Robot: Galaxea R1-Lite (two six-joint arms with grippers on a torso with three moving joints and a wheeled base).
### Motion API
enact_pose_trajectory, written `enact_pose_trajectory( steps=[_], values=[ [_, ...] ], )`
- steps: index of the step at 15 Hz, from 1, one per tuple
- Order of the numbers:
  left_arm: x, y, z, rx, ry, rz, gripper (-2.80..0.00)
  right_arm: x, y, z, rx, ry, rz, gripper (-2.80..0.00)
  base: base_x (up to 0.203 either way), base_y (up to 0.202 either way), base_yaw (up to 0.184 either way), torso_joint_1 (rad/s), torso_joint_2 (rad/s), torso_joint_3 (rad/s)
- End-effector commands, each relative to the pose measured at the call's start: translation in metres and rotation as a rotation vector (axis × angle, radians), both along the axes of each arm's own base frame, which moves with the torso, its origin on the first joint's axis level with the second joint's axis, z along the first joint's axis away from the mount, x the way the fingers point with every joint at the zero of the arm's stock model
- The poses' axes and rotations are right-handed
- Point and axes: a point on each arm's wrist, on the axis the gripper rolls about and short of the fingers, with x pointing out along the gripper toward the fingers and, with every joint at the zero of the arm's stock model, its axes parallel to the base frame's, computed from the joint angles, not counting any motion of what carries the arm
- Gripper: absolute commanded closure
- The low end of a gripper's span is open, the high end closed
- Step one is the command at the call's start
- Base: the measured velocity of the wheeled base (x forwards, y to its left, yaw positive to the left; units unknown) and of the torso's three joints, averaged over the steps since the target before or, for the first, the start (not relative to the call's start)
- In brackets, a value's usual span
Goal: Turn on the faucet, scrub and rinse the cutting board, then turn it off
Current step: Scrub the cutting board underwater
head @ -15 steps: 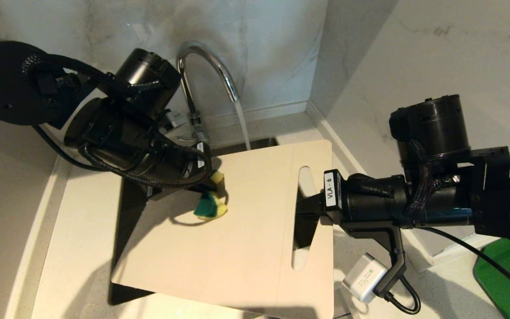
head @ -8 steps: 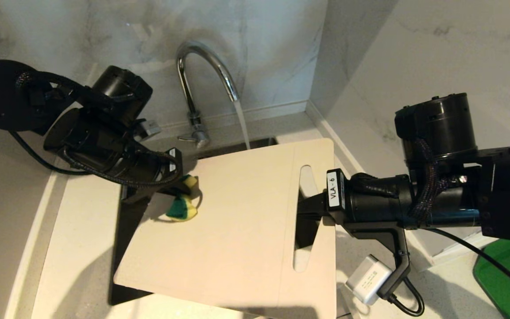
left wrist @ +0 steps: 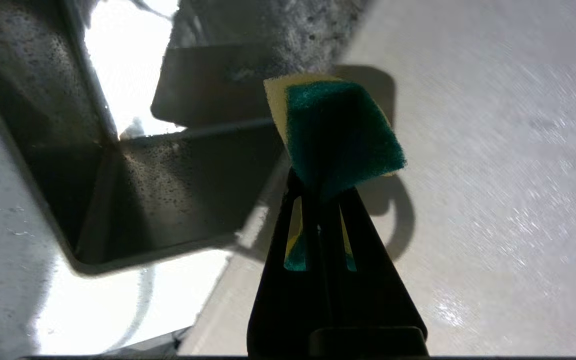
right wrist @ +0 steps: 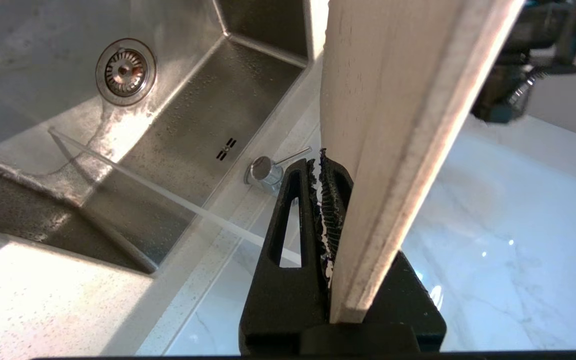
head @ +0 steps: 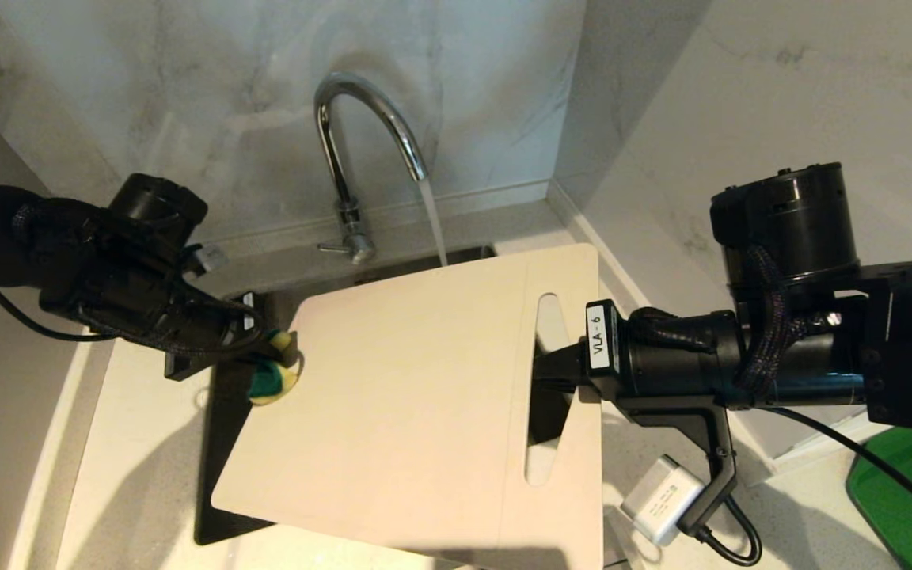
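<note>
A green-and-yellow sponge (head: 272, 381) is pinched tight in the left gripper (head: 266, 366), folded between the narrow black jaws, its coarse green scouring face seen bulging out past the tips in the left wrist view (left wrist: 338, 135). The sponge is placed right at the board's left edge, over the gap where the dark steel sink (head: 222, 443) shows below. On the other side, the right gripper (head: 543, 372) is clamped on the board (head: 416, 396) beside its slot handle, with the cream edge caught between ribbed pads in the right wrist view (right wrist: 398, 165). The board is held tilted over the sink, a large flat cream rectangle with rounded corners, smooth and matte.

Water is being poured from the faucet (head: 361, 127), a glossy chrome gooseneck, and the stream (head: 434, 222) is dropped just behind the board's far edge. So the tap is already on, and the scrubbing step looks to be in hand. Next, the sponge would need to be drawn back across the face under steady pressure, while the board is kept firmly gripped. After that, the surface must be brought under the stream for rinsing, and the thin lever (head: 333, 248) at the tap's base is left to be shut last.
</note>
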Motion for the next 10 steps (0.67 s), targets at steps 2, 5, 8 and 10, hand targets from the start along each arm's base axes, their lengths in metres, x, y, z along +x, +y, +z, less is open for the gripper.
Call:
enact_pose_trajectory(
  steps=[2, 5, 8, 10],
  values=[
    [-0.004, 0.011, 0.015, -0.037, -0.04, 0.013, 0.0, 0.0, 0.0, 0.0, -0.004, -0.008, 0.008, 0.0, 0.0, 0.0, 0.0, 0.0, 0.0, 0.0],
    [-0.021, -0.011, 0.039, -0.07, -0.109, -0.058, 0.0, 0.0, 0.0, -0.001, -0.005, -0.006, 0.008, 0.0, 0.0, 0.0, 0.0, 0.0, 0.0, 0.0],
    [-0.038, -0.042, 0.065, -0.117, -0.14, -0.135, 0.0, 0.0, 0.0, -0.002, -0.003, 0.004, 0.005, 0.0, 0.0, 0.0, 0.0, 0.0, 0.0, 0.0],
    [-0.049, -0.063, 0.082, -0.145, -0.148, -0.185, 0.0, -0.001, 0.0, -0.002, -0.002, 0.003, 0.005, 0.0, 0.0, 0.0, 0.0, 0.0, 0.0, 0.0]
  ],
)
